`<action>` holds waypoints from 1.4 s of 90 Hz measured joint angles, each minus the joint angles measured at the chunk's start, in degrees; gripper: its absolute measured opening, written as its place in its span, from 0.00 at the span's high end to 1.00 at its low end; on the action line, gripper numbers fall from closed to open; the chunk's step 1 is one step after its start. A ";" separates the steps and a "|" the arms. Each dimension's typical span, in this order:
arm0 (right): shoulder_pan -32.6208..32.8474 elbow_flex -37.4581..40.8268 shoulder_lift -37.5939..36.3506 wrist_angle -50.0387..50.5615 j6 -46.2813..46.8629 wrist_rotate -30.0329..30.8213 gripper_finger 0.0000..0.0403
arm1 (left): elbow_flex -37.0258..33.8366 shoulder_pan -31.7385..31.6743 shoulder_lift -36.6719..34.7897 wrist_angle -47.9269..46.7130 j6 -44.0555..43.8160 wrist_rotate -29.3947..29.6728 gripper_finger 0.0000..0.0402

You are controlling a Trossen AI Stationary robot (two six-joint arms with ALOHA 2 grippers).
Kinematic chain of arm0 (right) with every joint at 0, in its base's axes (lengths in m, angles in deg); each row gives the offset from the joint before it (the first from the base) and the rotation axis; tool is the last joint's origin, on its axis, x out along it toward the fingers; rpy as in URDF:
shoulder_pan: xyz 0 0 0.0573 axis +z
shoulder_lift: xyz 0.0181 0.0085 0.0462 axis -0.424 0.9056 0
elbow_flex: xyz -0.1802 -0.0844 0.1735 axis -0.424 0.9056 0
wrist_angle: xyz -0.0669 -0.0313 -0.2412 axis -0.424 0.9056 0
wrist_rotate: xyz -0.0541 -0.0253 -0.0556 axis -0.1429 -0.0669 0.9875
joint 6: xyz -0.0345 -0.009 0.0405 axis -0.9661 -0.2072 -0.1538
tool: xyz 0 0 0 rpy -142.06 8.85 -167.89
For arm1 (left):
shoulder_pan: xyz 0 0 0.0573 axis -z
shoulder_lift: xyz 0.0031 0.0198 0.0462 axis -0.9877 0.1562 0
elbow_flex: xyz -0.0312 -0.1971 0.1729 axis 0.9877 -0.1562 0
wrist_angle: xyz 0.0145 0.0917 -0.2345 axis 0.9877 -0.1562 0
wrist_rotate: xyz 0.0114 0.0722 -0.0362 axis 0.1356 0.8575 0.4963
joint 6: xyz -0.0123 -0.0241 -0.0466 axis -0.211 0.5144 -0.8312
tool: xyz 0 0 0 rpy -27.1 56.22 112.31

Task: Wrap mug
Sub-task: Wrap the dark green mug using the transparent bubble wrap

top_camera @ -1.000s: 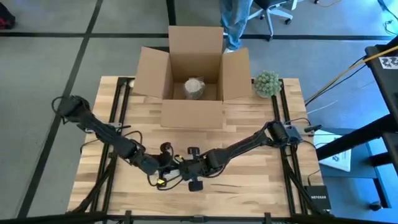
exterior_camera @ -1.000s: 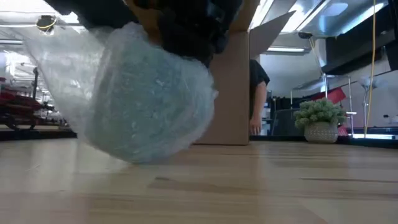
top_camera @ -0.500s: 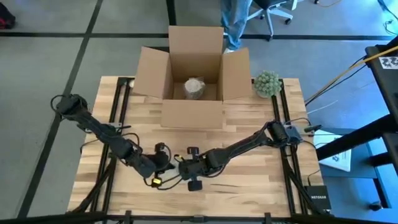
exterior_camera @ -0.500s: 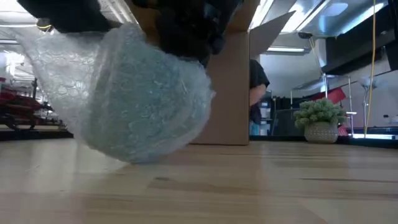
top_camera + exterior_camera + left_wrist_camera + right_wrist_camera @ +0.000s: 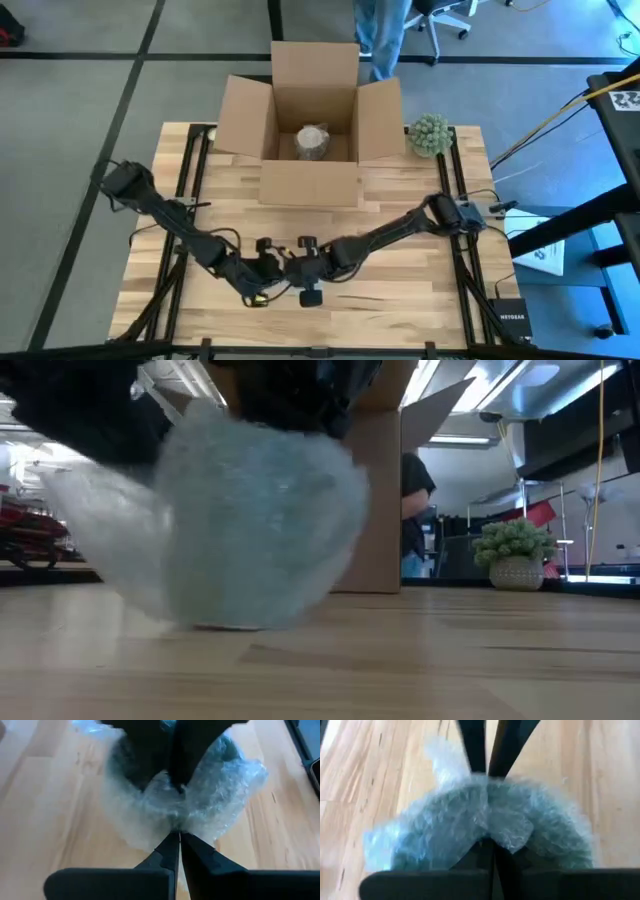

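— Hands first: where did each one sit?

— Left hand [image 5: 268,277] lay at lower centre of the high view, just left of the bundle; right hand [image 5: 297,272] lay just to its right, so the two met nose to nose. In the left wrist view the left fingers [image 5: 172,851] were pressed together with a pinch of bubble wrap [image 5: 200,800] between their tips. In the right wrist view the right fingers [image 5: 492,851] were likewise drawn narrow, gripping a fold of the same wrap.

— And the mug itself?

— Hidden. What showed was the wrapped mug [image 5: 255,525], a rounded bluish bundle filling the left half of the low view, its underside touching the counter [image 5: 450,650]. From above the arms covered it almost wholly.

— Which way did it lie from each hand?

— Between them. It sat straight ahead of the left hand and straight ahead of the right, each gripping its own side. Neither was clearly nearer; both were touching the wrap.

— Long axis?

— I could not tell. The bundle read as a lump, with a loose tail of wrap trailing toward the left edge of the low view.

— Anything further right?

— Cardboard box [image 5: 312,120] at upper centre of the high view, flaps open, a pale bundle inside, well apart from the hands. Small plant [image 5: 429,134] just beside its right flap.

— So the coming move?

— My guess: it hinged on that loose tail at the left, which the left hand seemed better placed to tuck.
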 joint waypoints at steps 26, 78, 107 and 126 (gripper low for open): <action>-0.74 -0.28 2.21 0.38 -0.10 -5.58 1.00 | 0.13 -0.26 2.59 2.36 -0.20 -0.06 1.00; -0.35 -15.07 1.34 19.14 -1.18 -4.14 1.00 | 0.15 -0.32 2.70 1.56 0.88 1.00 1.00; -0.35 -11.72 1.46 18.53 -0.77 -4.06 1.00 | 0.15 0.04 2.03 0.21 -0.06 0.71 1.00; -0.33 -8.33 1.66 16.15 0.69 -3.11 1.00 | 0.15 0.55 -3.80 -1.91 0.68 0.61 1.00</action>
